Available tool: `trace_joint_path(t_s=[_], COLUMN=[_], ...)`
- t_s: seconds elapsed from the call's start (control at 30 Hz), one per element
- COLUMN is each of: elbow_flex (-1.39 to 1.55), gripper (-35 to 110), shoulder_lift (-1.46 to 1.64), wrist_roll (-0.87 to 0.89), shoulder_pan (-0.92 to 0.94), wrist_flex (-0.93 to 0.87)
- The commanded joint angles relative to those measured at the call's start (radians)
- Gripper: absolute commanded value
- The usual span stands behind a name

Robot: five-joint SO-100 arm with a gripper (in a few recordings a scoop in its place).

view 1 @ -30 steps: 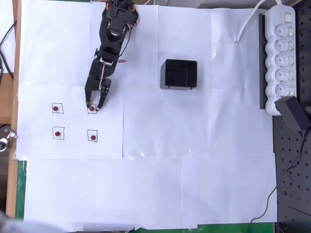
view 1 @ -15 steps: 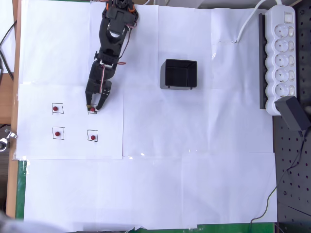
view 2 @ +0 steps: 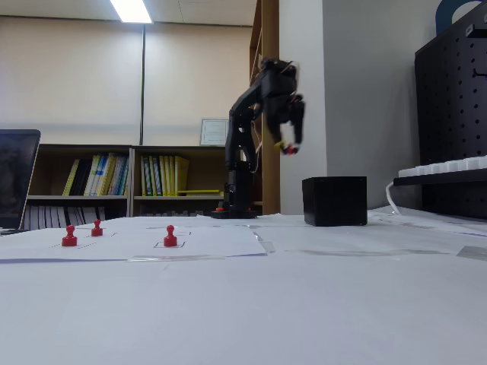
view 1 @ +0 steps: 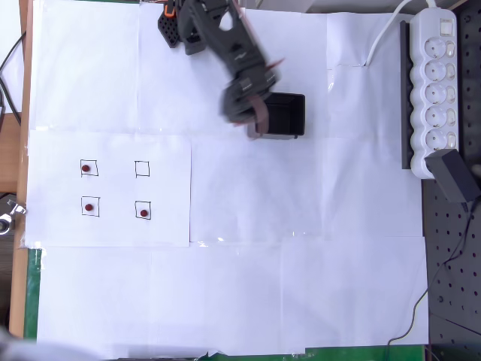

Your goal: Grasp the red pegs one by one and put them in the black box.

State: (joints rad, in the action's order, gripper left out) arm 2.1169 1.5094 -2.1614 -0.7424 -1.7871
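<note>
Three red pegs point(view 1: 88, 168) stand on the paper in the overhead view, at point(view 1: 89, 207) and point(view 1: 143, 213) besides the first, each inside a drawn square point(view 1: 89, 168). The upper-right square point(view 1: 142, 168) holds no peg. These pegs lie well apart from the fingers, down and to the left in the overhead view.

The gripper point(view 1: 252, 120) is motion-blurred in the overhead view, so its fingertip outline is hard to make out there. It overlaps the left wall of the black box point(view 1: 285, 113) and hides part of that wall and rim.

Half a second ago the gripper was low over the upper-right square with a peg between its fingers; that peg has left the square, and the arm has swung over to the box.

The fixed view shows what the overhead view does not: the gripper point(view 2: 287, 146) hangs raised in the air, above and left of the black box point(view 2: 335, 201), not touching it. A small red object, the fourth peg point(view 2: 290, 150), sits at the fingertips, with the fingers pinched around it; blur softens this detail. In the fixed view the three standing pegs point(view 2: 69, 236), point(view 2: 97, 227) and point(view 2: 170, 236) show knobbed tops and wider bases, which from above read as dots.
</note>
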Motion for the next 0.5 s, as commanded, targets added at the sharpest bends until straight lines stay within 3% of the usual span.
trace_joint_path(t_s=[0.0, 0.23, 0.4, 0.47], elbow_flex=[0.103, -0.084, -0.123, -0.126], gripper=[0, 0, 1, 7], shoulder_lift=[0.083, 0.272, 0.376, 0.383], wrist_roll=[-0.032, -0.018, 0.032, 0.048], shoulder_pan=[-0.140, -0.063, -0.029, -0.025], wrist_flex=[-0.006, 0.202, 0.235, 0.235])
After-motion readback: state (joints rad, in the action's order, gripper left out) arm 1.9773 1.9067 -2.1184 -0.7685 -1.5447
